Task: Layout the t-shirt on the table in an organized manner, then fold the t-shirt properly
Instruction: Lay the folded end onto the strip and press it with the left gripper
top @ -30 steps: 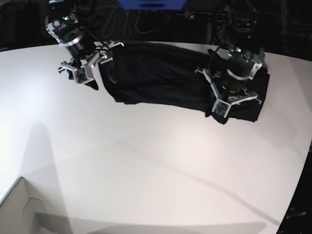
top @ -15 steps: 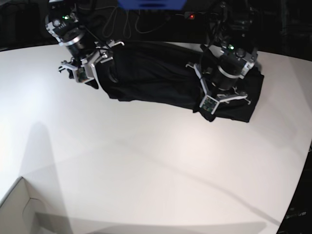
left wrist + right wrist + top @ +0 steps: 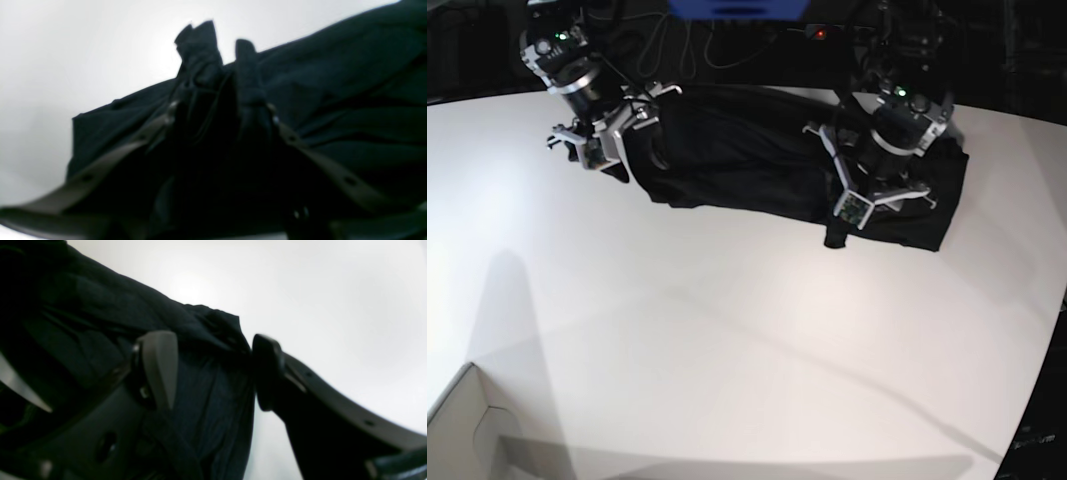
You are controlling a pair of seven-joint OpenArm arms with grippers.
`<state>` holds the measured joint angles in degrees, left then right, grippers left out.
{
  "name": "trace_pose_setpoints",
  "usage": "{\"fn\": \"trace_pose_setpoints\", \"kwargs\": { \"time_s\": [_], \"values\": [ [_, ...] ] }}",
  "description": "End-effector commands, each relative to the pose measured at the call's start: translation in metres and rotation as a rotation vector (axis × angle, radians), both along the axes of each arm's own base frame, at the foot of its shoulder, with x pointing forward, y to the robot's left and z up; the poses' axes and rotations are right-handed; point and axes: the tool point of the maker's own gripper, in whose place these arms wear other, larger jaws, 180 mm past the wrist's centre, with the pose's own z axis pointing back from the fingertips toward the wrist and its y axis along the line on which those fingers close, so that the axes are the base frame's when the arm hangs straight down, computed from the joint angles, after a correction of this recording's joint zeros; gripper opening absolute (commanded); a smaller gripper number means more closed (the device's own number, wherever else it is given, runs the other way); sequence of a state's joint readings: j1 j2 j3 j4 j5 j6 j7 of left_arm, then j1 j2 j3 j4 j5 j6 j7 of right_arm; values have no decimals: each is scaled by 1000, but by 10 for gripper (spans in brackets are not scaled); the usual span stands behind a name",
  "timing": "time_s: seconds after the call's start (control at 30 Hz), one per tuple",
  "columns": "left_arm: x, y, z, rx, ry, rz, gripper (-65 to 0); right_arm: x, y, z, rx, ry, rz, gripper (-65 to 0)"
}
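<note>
While the black t-shirt (image 3: pixel 727 160) lies bunched along the far side of the white desk (image 3: pixel 727 340), the right claw (image 3: pixel 213 373) gapes wide around its edge fabric. The left claw (image 3: pixel 222 36) stands over the shirt's other end; whether it grips cannot be told.

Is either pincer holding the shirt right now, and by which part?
Right pincer is open astride a shirt edge, gripping nothing. Left pincer has shirt fabric bunched between its fingers; whether it grips, and which part, cannot be told.

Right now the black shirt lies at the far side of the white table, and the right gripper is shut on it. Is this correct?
Not quite. The right gripper is open: the right wrist view shows its jaws apart over the shirt. The shirt does lie at the far side of the table.
</note>
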<state>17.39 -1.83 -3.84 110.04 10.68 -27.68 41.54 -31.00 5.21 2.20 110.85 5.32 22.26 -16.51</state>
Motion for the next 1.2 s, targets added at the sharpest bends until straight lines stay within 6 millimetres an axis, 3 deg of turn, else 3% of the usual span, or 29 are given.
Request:
{"fn": "trace_pose_setpoints", "kwargs": {
  "time_s": [0.0, 0.2, 0.47, 0.6, 0.73, 0.83, 1.1, 1.17],
  "values": [
    [5, -6, 13, -42, -43, -9, -409, 4, 2, 12, 20, -45, 1, -288],
    [4, -9, 32, -112, -80, -18, -409, 4, 2, 12, 20, -45, 1, -288],
    [4, -9, 34, -123, -84, -17, -408, 5, 2, 13, 20, -48, 1, -288],
    [16, 23, 43, -164, -122, 107, -408, 5, 2, 13, 20, -48, 1, -288],
    [35, 84, 71, -272, -222, 312, -408, 5, 2, 13, 20, -48, 1, -288],
    [36, 107, 70, -304, -231, 378, -410, 5, 2, 13, 20, -48, 1, -288],
    [36, 115, 61, -332, -209, 394, -410, 6, 3, 13, 21, -50, 3, -288],
    [36, 114, 50, -342, -179, 400, -410, 6, 3, 13, 21, -50, 3, -288]
  ]
}}
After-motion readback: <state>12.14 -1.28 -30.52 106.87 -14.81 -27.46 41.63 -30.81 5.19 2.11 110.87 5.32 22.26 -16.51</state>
